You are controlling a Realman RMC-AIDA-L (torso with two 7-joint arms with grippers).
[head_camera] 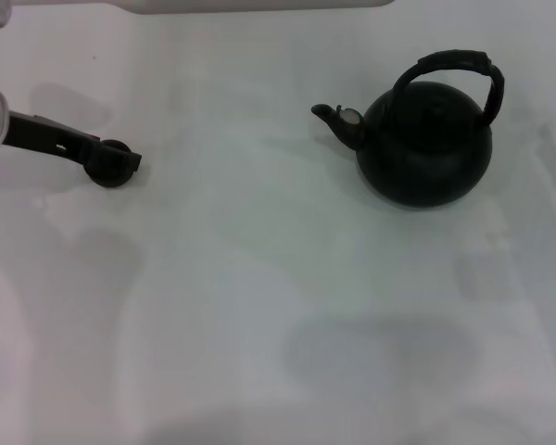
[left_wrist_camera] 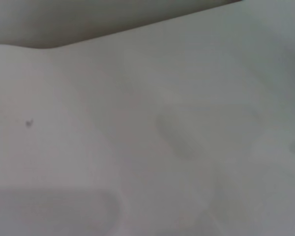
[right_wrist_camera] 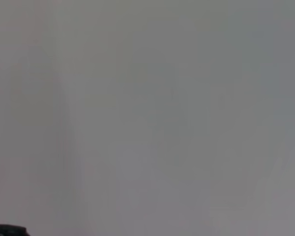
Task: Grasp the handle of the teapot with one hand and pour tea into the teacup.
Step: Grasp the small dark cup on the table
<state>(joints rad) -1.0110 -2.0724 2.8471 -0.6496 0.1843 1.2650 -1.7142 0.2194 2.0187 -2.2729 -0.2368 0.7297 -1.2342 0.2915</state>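
teapot (head_camera: 424,144) upright on worktop (head_camera: 259,297), handle (head_camera: 454,65) raised | left gripper (head_camera: 111,163) well left of teapot, around teacup (head_camera: 112,165); closure unclear | right gripper unseen

black teapot (head_camera: 426,148), white table (head_camera: 259,306)

I can't read any writing, label, brand or number anywhere from here: the teapot (head_camera: 424,144) is plain matte black, and the white table (head_camera: 259,306) under it carries no markings at all.
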